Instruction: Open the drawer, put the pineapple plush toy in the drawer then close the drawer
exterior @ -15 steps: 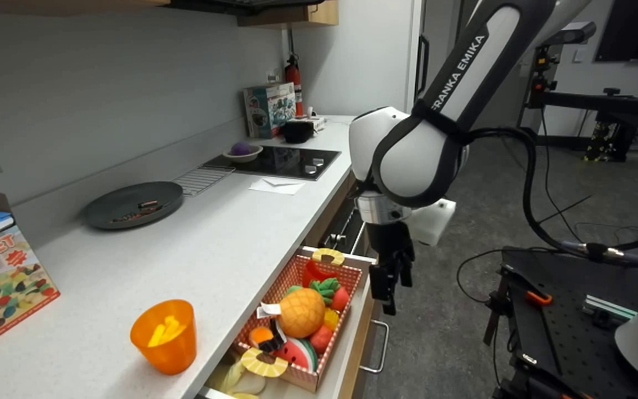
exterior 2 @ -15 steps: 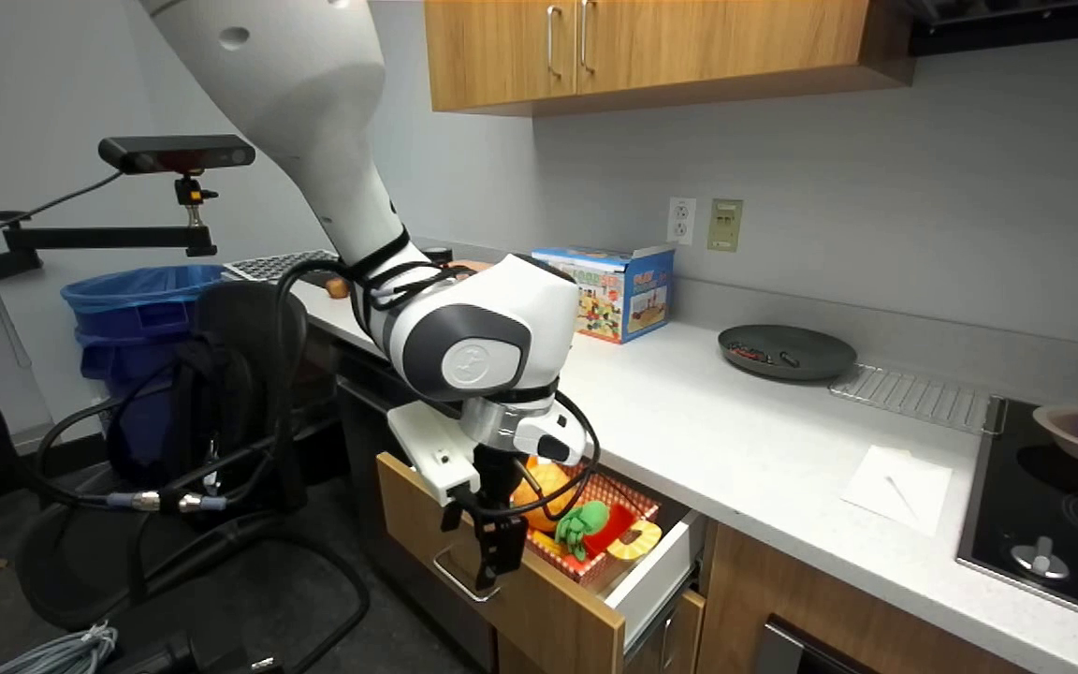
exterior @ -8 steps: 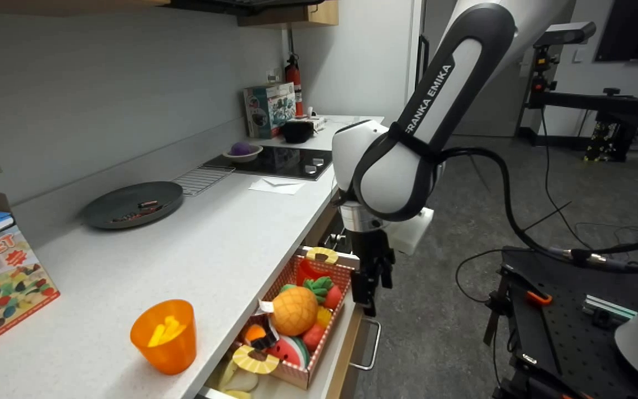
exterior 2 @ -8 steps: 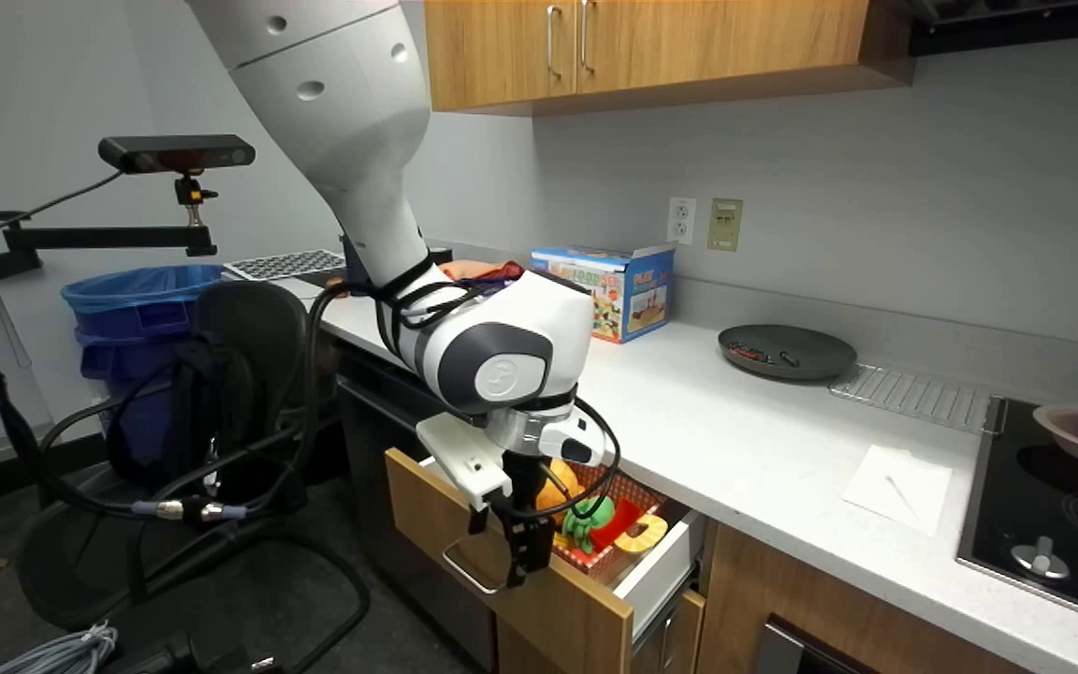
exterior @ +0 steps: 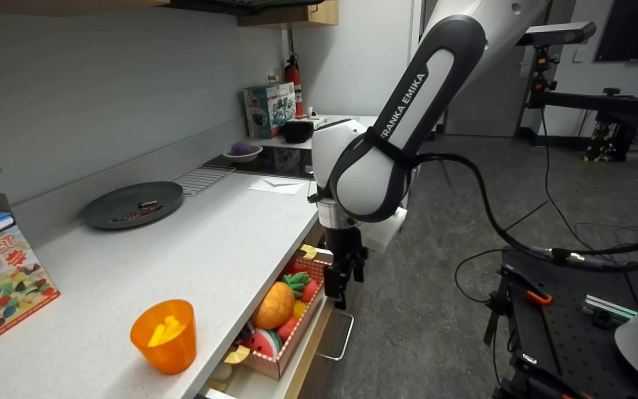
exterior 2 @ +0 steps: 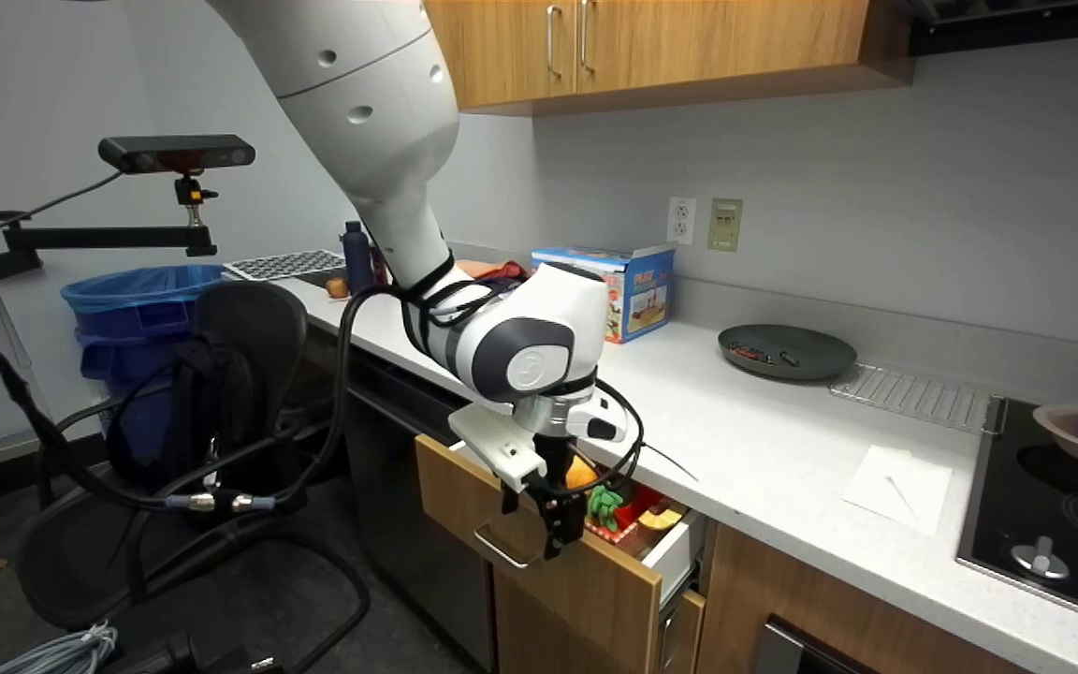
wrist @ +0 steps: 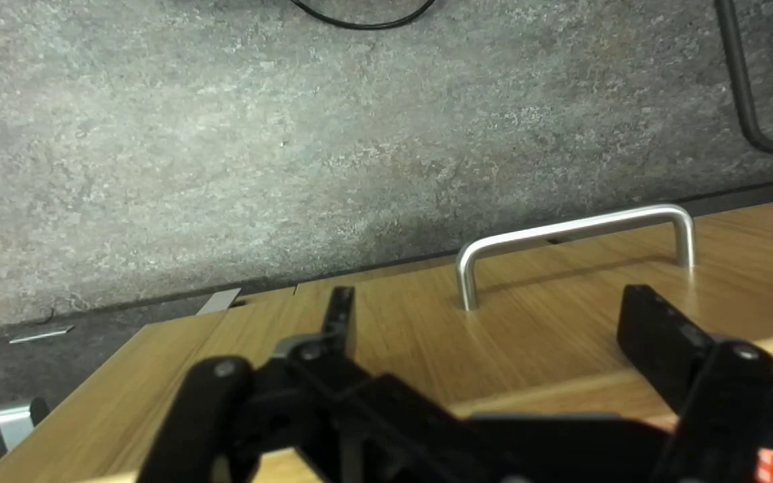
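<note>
The drawer is partly open, its brown wood front (exterior 2: pixel 586 599) and silver bar handle (exterior 2: pixel 500 550) in view; both also show in the wrist view, front (wrist: pixel 413 329) and handle (wrist: pixel 574 229). The orange pineapple plush toy (exterior: pixel 273 306) lies inside the drawer in a red checkered box (exterior: pixel 280 354); in an exterior view only part of it (exterior 2: pixel 580 473) shows. My gripper (exterior: pixel 346 288) is open, pointing down, at the outer face of the drawer front near the handle (exterior 2: pixel 531 529). In the wrist view its fingers (wrist: pixel 487 302) stand apart with nothing between them; contact with the front is not clearly visible.
Other plush pieces, such as a watermelon slice (exterior: pixel 263 342), share the box. The white counter (exterior: pixel 225 238) overhangs the drawer. An orange cup (exterior: pixel 165 338), a dark pan (exterior: pixel 133 205) and a play-food box (exterior 2: pixel 609 290) stand on it. A black dishwasher-like front (exterior 2: pixel 389 468) adjoins the drawer.
The drawer has slid inward under the counter, carrying the box and pineapple plush toy. My gripper has moved the same way with the drawer front and stays open.
</note>
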You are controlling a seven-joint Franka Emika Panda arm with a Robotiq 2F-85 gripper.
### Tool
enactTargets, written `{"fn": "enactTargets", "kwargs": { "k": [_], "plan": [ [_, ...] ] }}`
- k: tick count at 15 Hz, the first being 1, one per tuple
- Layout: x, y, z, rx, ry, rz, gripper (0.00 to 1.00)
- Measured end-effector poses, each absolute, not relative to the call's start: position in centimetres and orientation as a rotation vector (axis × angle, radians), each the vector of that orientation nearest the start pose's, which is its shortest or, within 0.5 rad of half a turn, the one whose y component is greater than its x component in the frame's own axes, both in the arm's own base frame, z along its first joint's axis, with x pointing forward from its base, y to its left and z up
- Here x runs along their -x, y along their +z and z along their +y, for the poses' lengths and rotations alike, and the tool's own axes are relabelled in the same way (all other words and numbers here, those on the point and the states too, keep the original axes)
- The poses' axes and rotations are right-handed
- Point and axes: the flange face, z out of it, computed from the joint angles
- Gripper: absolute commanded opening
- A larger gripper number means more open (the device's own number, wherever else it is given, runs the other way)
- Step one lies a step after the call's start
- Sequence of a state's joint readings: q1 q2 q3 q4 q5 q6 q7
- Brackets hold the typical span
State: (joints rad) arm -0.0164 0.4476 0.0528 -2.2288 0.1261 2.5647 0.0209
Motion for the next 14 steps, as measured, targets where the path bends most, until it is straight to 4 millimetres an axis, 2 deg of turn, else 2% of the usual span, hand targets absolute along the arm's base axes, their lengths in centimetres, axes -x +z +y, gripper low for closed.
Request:
{"fn": "enactTargets", "kwargs": {
  "k": [5,14],
  "plan": [
    [-56.2,16.2,2.4,3.064,0.08,0.109,1.0],
    [-61.0,16.4,4.4,3.05,-0.201,0.069,1.0]
  ]
}}
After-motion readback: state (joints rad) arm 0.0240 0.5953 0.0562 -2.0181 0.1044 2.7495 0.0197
